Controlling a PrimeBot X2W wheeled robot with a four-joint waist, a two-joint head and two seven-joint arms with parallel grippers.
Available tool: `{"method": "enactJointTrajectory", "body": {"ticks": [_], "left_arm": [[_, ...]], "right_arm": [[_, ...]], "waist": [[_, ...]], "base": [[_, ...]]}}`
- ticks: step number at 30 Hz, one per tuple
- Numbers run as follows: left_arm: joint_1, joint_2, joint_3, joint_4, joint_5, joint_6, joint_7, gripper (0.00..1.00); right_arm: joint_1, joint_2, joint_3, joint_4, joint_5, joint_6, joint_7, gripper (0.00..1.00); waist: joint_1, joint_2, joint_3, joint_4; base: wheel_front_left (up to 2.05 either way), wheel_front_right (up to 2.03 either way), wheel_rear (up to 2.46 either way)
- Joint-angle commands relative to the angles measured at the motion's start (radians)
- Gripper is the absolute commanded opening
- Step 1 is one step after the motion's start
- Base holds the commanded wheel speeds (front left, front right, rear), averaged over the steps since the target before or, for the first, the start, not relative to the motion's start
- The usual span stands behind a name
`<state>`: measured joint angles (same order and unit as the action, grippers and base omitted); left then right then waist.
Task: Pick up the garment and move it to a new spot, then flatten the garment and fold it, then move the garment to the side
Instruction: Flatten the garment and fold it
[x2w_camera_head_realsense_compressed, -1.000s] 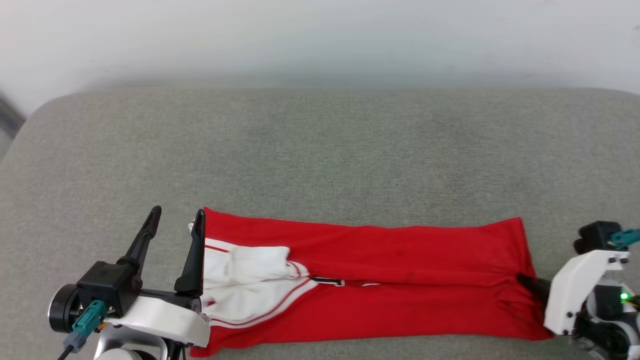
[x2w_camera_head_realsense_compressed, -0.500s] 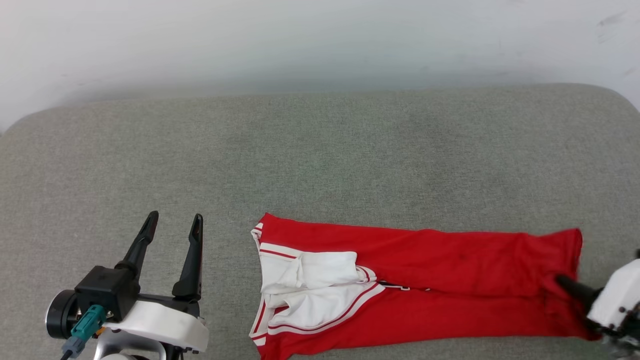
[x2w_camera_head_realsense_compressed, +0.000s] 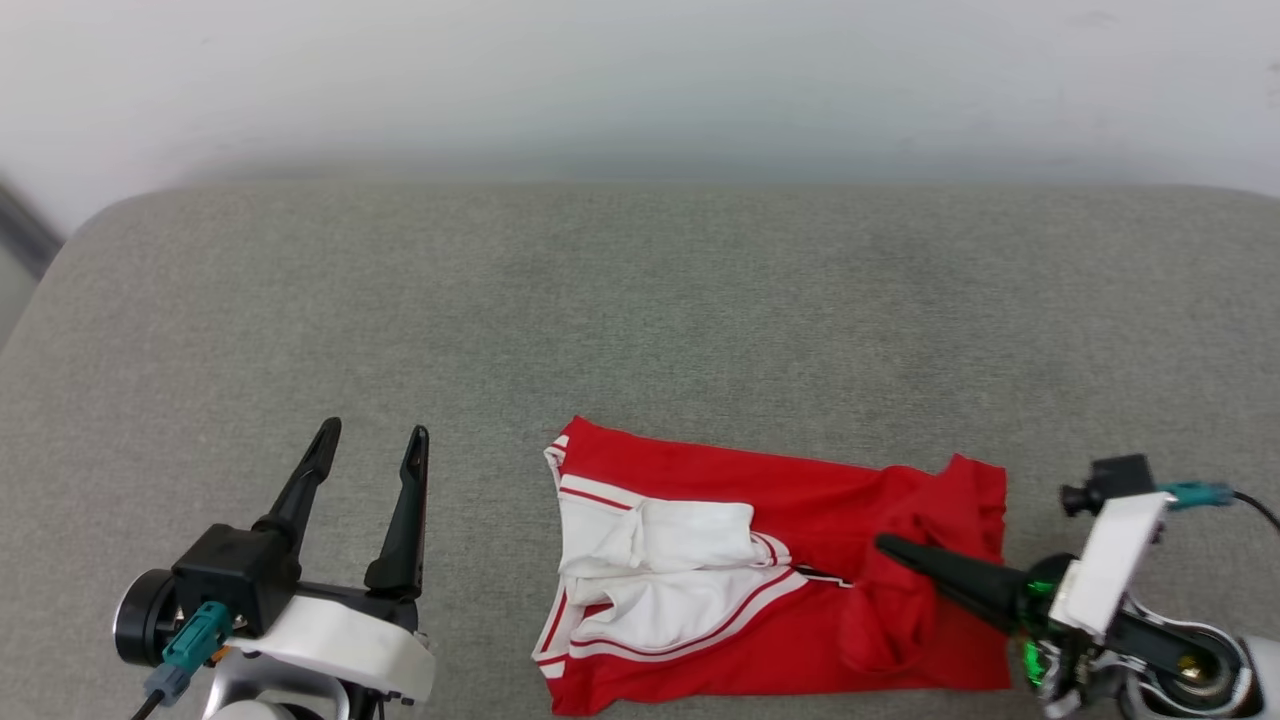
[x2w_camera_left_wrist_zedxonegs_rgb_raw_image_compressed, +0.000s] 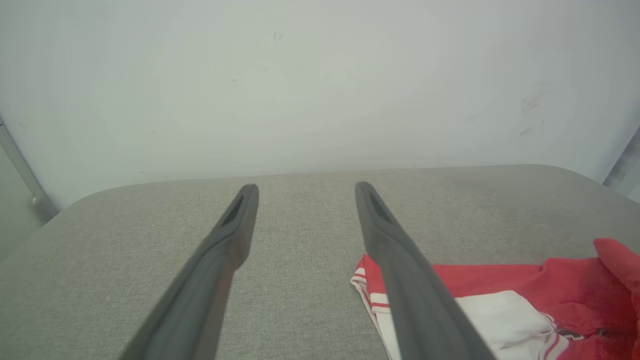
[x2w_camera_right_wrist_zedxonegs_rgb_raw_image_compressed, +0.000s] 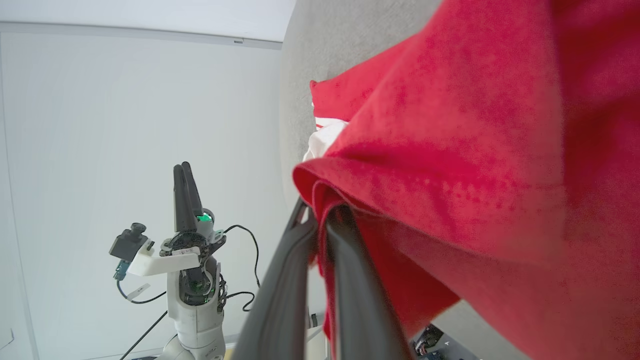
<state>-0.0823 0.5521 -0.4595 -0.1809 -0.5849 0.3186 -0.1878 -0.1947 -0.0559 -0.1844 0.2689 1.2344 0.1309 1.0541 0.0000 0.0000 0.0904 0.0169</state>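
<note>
The garment (x2w_camera_head_realsense_compressed: 780, 495), a red jersey with white sleeves and striped trim, lies folded lengthwise near the front edge of the grey cushion (x2w_camera_head_realsense_compressed: 640, 300). My right gripper (x2w_camera_head_realsense_compressed: 888, 546) is shut on its red hem end and holds that end lifted and bunched over the garment's middle. In the right wrist view the red cloth (x2w_camera_right_wrist_zedxonegs_rgb_raw_image_compressed: 450, 125) drapes over the shut right gripper (x2w_camera_right_wrist_zedxonegs_rgb_raw_image_compressed: 324, 216). My left gripper (x2w_camera_head_realsense_compressed: 375, 430) stands open at the lower left, apart from the collar end. The left wrist view shows the left gripper (x2w_camera_left_wrist_zedxonegs_rgb_raw_image_compressed: 306, 187) with nothing between its fingers and the garment (x2w_camera_left_wrist_zedxonegs_rgb_raw_image_compressed: 500, 280) to its right.
A pale wall (x2w_camera_head_realsense_compressed: 640, 80) runs behind the cushion. The cushion's rounded back left corner (x2w_camera_head_realsense_compressed: 90, 230) lies well away from both arms. Bare grey fabric spreads behind and left of the garment. The right wrist view also catches my left gripper (x2w_camera_right_wrist_zedxonegs_rgb_raw_image_compressed: 186, 172) standing upright.
The right gripper has carried the hem end leftward over the garment, which now looks much shorter and bunched. The garment lies farther from the open left gripper. The camera has also shifted.
</note>
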Motion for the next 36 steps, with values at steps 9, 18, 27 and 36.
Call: {"method": "enactJointTrajectory", "body": {"ticks": [9, 18, 27, 36], "left_arm": [[-0.052, -0.023, -0.017, 0.022, 0.008, -0.022, -0.014, 1.0], [-0.087, -0.048, -0.029, 0.052, 0.006, -0.043, -0.029, 1.0], [-0.104, -0.054, -0.026, 0.079, 0.005, -0.052, -0.043, 1.0], [-0.091, -0.051, -0.023, 0.097, -0.005, -0.048, -0.047, 1.0]], "right_arm": [[-0.087, 0.007, 0.294, 0.036, 0.188, 0.0, -0.121, 0.0], [-0.175, 0.006, 0.492, 0.116, 0.099, 0.0, -0.311, 0.43], [-0.226, -0.012, 0.611, 0.062, 0.048, 0.0, -0.401, 1.0], [-0.283, -0.188, 0.834, -0.076, -0.237, 0.0, -0.58, 1.0]], "waist": [[0.0, 0.0, 0.042, 0.063], [0.0, 0.0, 0.088, 0.096], [0.0, 0.0, 0.109, 0.084], [0.0, 0.0, 0.076, 0.053]], "base": [[0.0, 0.0, 0.0], [0.0, 0.0, 0.0], [0.0, 0.0, 0.0], [0.0, 0.0, 0.0]]}}
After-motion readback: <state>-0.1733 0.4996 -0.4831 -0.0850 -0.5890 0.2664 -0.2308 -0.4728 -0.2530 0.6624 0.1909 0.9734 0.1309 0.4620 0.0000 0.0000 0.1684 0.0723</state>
